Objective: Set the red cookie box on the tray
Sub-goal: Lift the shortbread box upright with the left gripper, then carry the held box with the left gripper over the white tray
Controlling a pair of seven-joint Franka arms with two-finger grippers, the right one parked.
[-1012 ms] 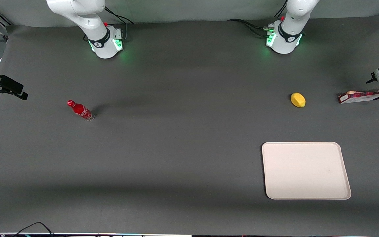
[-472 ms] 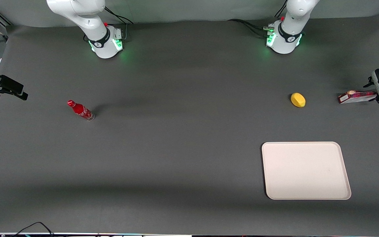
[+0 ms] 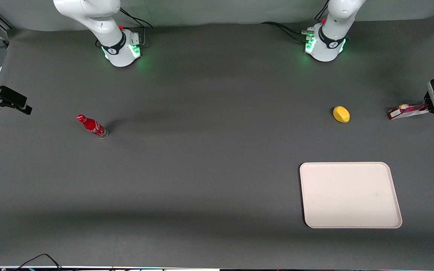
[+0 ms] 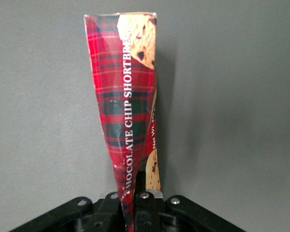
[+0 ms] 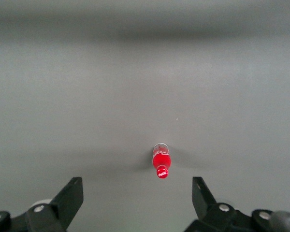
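Three loose items and a tray show in the front view: a long dark-red tartan cookie box (image 3: 406, 111) at the working arm's end of the table, one end raised in the black gripper (image 3: 433, 108), the other end low near the grey mat; a yellow lemon-shaped fruit (image 3: 341, 114) near it; a small red bottle (image 3: 92, 126) well apart toward the parked arm's end; and a large flat cream-white tray (image 3: 350, 195) nearer the camera, with open mat between it and the box.

The left wrist view alone shows the print: "CHOCOLATE CHIP SHORTBREAD" in white on the cookie box (image 4: 130, 101), beside cookie pictures. The gripper's (image 4: 135, 205) jaws are clamped tight on the carton's pinched end.

The right wrist view shows only the bottle (image 5: 161, 163), upright on bare mat.
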